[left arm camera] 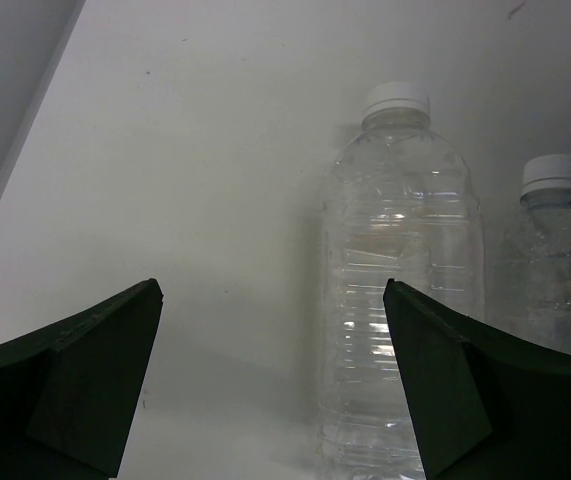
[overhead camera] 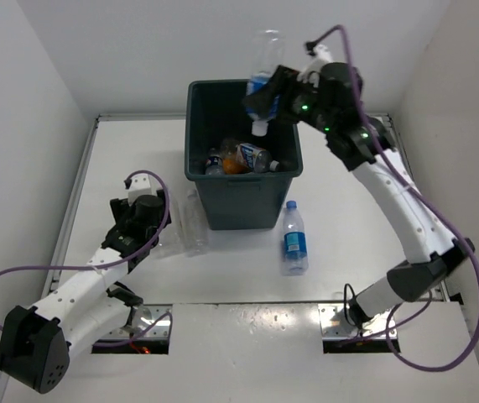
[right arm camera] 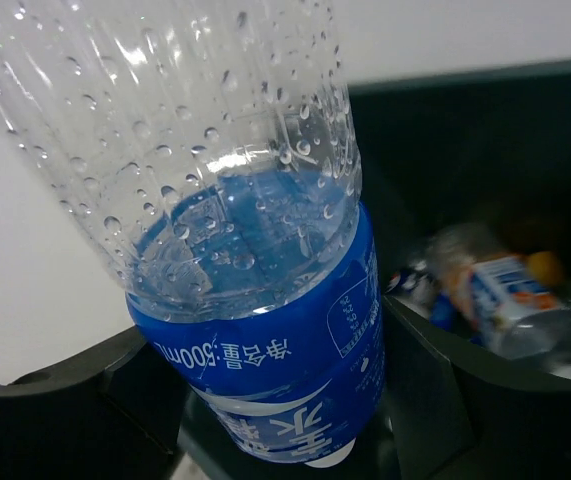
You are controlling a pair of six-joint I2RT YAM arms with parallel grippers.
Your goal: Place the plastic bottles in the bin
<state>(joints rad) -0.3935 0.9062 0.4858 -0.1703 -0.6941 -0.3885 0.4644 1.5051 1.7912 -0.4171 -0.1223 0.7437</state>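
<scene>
— Well, what does the surface look like?
— You've got a white table point(overhead camera: 348, 227) closed in by white walls point(overhead camera: 54, 67). The bin point(overhead camera: 190, 126) stands toward the back, with several dropped bottles point(overhead camera: 252, 157) inside.
— And my grippers?
— Your right gripper point(overhead camera: 274, 94) clamps a blue-labelled bottle point(overhead camera: 262, 75), cap down, over the bin's far right corner. Your left gripper point(left arm camera: 270, 330) is spread wide, facing two clear bottles point(left arm camera: 400, 300) standing left of the bin. A spare blue bottle point(overhead camera: 294, 239) rests on the table right of it.

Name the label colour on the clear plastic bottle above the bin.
Blue label, white lettering; right wrist view.
</scene>
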